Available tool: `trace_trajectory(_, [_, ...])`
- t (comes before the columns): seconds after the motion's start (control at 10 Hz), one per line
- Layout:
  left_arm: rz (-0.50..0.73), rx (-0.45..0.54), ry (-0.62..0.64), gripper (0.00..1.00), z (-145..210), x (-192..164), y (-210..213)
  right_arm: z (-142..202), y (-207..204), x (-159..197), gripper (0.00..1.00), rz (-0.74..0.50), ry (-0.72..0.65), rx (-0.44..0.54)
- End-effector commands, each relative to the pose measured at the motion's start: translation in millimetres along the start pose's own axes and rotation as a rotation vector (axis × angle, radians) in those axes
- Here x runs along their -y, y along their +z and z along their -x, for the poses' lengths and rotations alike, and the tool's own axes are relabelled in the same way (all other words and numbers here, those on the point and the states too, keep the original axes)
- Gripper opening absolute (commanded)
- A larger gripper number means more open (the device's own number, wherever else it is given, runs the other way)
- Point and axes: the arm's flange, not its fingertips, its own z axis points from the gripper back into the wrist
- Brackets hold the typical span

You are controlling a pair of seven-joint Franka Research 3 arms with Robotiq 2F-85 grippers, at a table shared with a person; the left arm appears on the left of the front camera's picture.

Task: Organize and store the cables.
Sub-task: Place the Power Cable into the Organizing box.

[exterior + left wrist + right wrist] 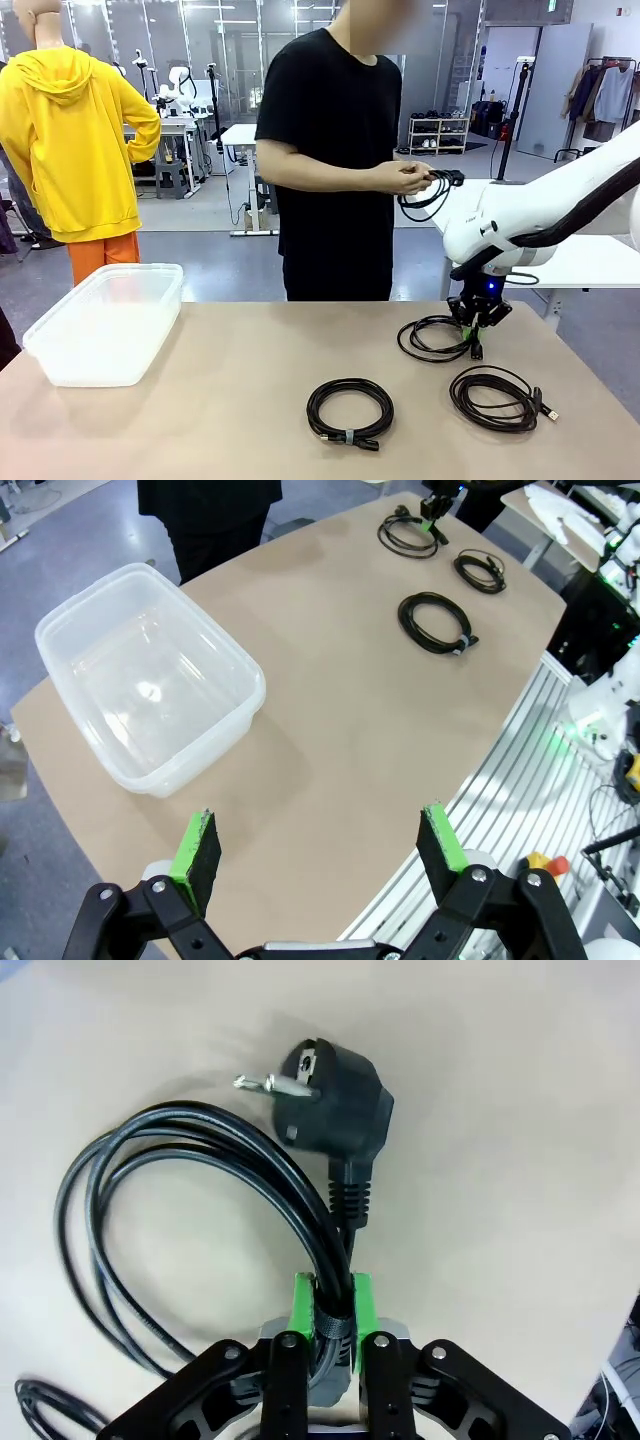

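Beige tabletop (230, 380) in an open workshop hall, viewed across toward a person (335, 150) in a black T-shirt standing at the far edge. At far left of the front view, a clear plastic bin (105, 320) sitting on the table's left end. In the left wrist view, left gripper (320, 830) hanging above the near table edge, green pads wide apart, bin at upper left of that frame and three black coils small at upper right. At centre of the front view, the person's hands (405, 178) at waist height, holding a looped black cable (432, 192) off the table. Lower centre, a tied coil (350, 410) lying flat near the front edge, bound by a small grey tie. To its right, a loose coil (495, 398) flat on the table, small plug at its right side. Just behind that, toward the far edge, a third coil (435, 338) under the white right arm, right gripper (478, 322) down on its right rim. In the right wrist view, green pads (302, 1300) squeezed together on the bundled strands of that third coil, just beside the neck of its round black mains plug (335, 1095), metal pins pointing to the frame's left, loop spreading left across the tabletop, sliver of another coil at the lower left corner.
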Motion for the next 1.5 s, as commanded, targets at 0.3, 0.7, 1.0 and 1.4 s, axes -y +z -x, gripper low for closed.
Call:
trace_trajectory(0.3, [0.007,0.004,-0.012,1.00,-0.4,0.1,0.7,37.0,93.9,-7.5,0.00,-0.018,0.035,0.040])
trace_trajectory(0.7, [0.007,0.004,-0.012,1.00,-0.4,0.1,0.7,32.7,108.2,-8.8,0.00,-0.006,0.029,0.037])
trace_trajectory(1.0, [0.007,0.004,-0.012,1.00,-0.4,0.1,0.7,32.7,108.2,-8.8,0.00,-0.006,0.029,0.037])
trace_trajectory(1.4, [0.007,0.004,-0.012,1.00,-0.4,0.1,0.7,42.2,130.7,-45.1,0.18,-0.044,0.091,0.060])
